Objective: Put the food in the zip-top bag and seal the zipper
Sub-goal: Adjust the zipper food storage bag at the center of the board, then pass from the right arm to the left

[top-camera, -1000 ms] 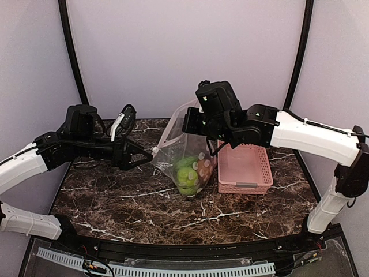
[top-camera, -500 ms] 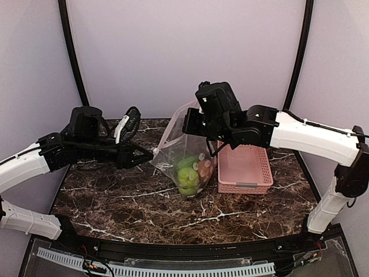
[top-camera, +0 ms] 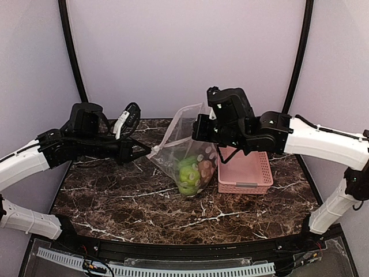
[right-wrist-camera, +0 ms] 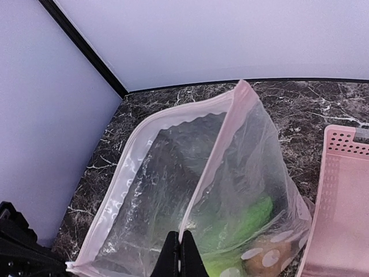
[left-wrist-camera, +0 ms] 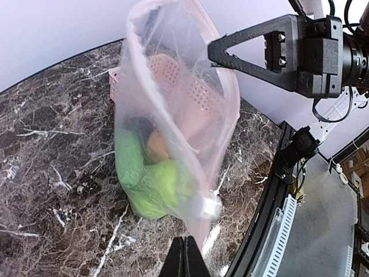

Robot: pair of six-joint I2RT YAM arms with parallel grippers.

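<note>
Pinches limp, slick clear dotted plastic bag [top-camera: 180,134], bottom-heavy with green toy fruit [left-wrist-camera: 154,186], by likely stiffer pink zipper strip [right-wrist-camera: 211,143] in both clamped jaws.

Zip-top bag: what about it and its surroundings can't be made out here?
Food: exact count and kinds, all views; pieces overlap behind the zip-top bag's dotted plastic.
Zipper slider: left wrist view, blurred to a white lump.
Basket interior: top view, far end hidden by the right arm.
</note>
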